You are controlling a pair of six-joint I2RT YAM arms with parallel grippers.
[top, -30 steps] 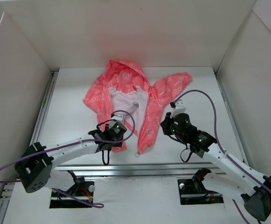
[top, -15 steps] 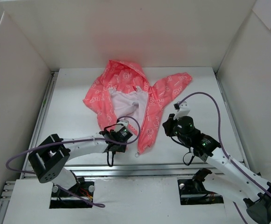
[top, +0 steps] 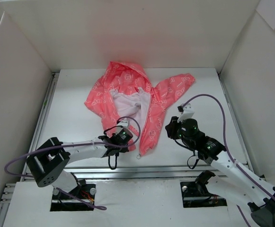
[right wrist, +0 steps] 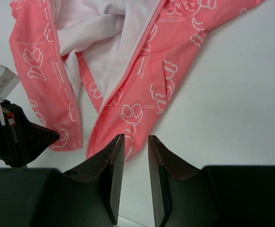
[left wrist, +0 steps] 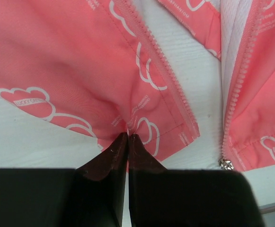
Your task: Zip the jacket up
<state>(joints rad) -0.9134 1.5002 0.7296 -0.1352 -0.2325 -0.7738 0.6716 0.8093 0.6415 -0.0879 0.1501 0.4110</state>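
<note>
The coral-pink jacket (top: 128, 90) lies open on the white table, hood at the back and white lining (right wrist: 109, 42) showing. Its two zipper halves lie apart, and the metal pull (left wrist: 226, 163) sits at the bottom of the right-hand half. My left gripper (left wrist: 128, 135) is shut on the bottom hem of the jacket's left front panel, and the fabric puckers at its tips. In the top view the left gripper (top: 123, 141) is at the jacket's near edge. My right gripper (right wrist: 135, 139) stands open, high above the table to the right of the right panel, holding nothing.
White walls (top: 23, 94) close in the table on the left, back and right. A metal rail (top: 151, 168) runs along the near edge. Purple cables (top: 208, 99) loop over both arms. Bare table (right wrist: 232, 94) lies to the right of the jacket.
The left gripper has moved a little right and closed on the left panel's hem. The right gripper has opened and drawn back slightly from the right panel.
</note>
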